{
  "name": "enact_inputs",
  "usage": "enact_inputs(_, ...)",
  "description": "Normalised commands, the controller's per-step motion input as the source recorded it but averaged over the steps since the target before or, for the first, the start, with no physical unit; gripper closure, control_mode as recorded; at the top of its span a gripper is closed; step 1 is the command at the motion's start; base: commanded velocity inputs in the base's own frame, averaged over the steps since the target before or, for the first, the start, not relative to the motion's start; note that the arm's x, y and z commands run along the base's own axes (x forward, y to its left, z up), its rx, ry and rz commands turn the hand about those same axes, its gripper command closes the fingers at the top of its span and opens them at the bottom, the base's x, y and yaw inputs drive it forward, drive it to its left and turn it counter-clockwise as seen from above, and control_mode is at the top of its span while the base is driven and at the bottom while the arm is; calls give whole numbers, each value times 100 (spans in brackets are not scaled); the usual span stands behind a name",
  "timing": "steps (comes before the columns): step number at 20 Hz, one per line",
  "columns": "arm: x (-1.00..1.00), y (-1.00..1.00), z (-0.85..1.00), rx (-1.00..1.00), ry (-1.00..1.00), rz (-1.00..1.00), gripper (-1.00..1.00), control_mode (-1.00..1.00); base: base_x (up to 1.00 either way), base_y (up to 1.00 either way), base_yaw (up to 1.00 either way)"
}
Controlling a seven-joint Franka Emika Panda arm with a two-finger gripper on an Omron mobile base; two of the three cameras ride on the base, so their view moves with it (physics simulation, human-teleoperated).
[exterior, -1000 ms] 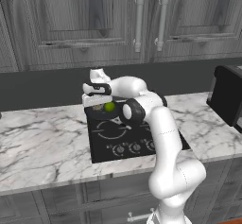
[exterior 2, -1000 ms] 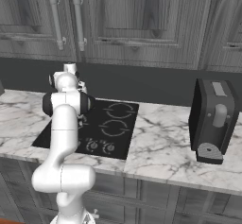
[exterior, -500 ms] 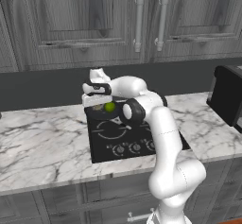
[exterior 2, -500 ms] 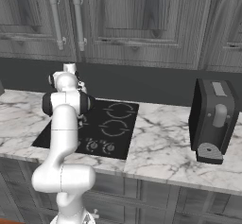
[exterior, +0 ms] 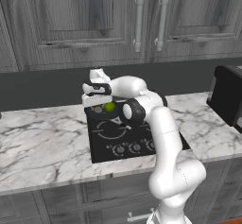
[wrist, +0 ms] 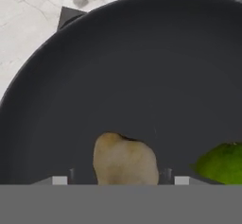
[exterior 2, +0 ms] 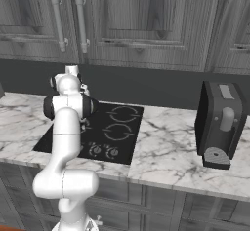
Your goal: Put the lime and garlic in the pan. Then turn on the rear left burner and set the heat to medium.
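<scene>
The gripper hangs over the pan, which sits at the cooktop's 11 o'clock corner. The garlic lies on the pan floor at 6 o'clock in the hand view, between the two fingertips, which stand apart on either side of it without visibly pressing it. The lime rests in the pan at 4 o'clock, near the garlic but apart. From the left base view, the lime shows just beside the hand.
</scene>
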Motion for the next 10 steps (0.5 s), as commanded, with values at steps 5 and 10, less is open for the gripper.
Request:
enact_inputs(5, -5, 0, 0, 0, 0, 0, -100, -100, 0, 0, 0)
enact_inputs(10, -36, 0, 0, 0, 0, 0, -100, -100, 0, 0, 0)
